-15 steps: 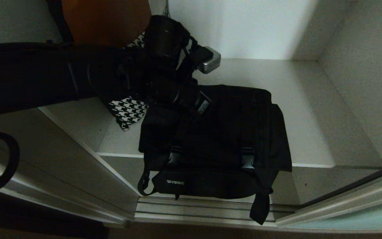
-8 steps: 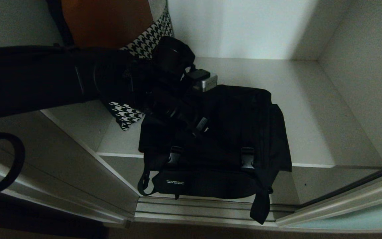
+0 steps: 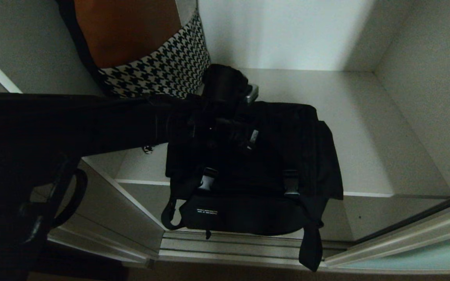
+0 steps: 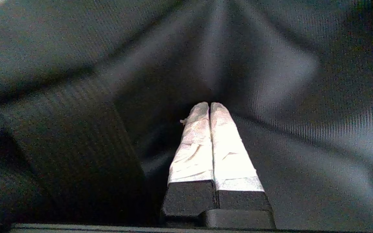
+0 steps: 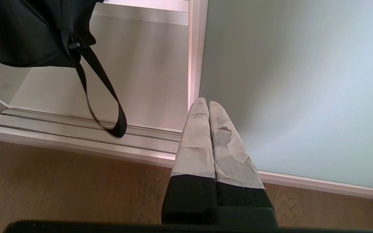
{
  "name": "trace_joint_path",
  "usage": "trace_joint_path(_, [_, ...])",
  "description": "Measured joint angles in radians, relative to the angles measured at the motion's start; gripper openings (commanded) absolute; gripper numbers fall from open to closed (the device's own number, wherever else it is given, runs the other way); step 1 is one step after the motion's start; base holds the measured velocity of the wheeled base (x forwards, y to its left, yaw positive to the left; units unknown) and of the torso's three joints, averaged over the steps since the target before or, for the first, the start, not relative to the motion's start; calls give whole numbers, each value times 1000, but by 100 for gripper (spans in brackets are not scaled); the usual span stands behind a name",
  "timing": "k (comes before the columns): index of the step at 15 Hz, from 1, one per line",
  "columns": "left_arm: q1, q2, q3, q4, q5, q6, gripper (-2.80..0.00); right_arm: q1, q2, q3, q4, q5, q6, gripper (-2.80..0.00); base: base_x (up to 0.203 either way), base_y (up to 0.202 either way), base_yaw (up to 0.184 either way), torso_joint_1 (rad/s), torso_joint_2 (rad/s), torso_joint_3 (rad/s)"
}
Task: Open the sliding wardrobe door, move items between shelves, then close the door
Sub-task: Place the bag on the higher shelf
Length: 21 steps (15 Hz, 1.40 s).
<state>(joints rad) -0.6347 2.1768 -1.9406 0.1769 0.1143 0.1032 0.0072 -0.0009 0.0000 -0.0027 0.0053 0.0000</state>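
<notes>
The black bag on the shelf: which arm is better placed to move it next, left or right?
Left. The left gripper is over the black bag, fingers shut against its fabric. The right gripper hangs shut outside, low by the sliding wardrobe door.

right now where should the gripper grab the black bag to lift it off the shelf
Probably the black bag's loose top flap behind the buckles, coming from above: the fabric lies flat and floppy on the shelf, front pocket overhanging. The left gripper is shut, pressed into that cloth.
</notes>
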Motion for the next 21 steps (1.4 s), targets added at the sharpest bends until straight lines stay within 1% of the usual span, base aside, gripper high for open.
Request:
trace_joint_path(3, [7, 51, -1, -183, 34, 1, -280, 0, 0, 0, 0, 0, 0, -280, 0, 0, 0, 0, 0, 0])
trace_joint_path(5, [12, 81, -3, -323, 42, 5, -280, 0, 0, 0, 0, 0, 0, -280, 0, 0, 0, 0, 0, 0])
trace_joint_path(10, [38, 137, -7, -604, 50, 24, -280, 0, 0, 0, 0, 0, 0, -280, 0, 0, 0, 0, 0, 0])
trace_joint_path(13, [62, 175, -7, -798, 43, 78, -280, 0, 0, 0, 0, 0, 0, -280, 0, 0, 0, 0, 0, 0])
trace_joint_path(14, [70, 186, -7, -864, 38, 82, -280, 0, 0, 0, 0, 0, 0, -280, 0, 0, 0, 0, 0, 0])
trace_joint_path(16, [80, 197, -7, -959, 9, 74, -280, 0, 0, 0, 0, 0, 0, -280, 0, 0, 0, 0, 0, 0])
trace_joint_path(18, [84, 184, -7, -961, 15, 45, -280, 0, 0, 0, 0, 0, 0, -280, 0, 0, 0, 0, 0, 0])
trace_joint_path(19, [84, 161, -5, -940, 23, 14, -280, 0, 0, 0, 0, 0, 0, -280, 0, 0, 0, 0, 0, 0])
trace_joint_path(21, [84, 89, -4, -852, 25, -27, -280, 0, 0, 0, 0, 0, 0, -280, 0, 0, 0, 0, 0, 0])
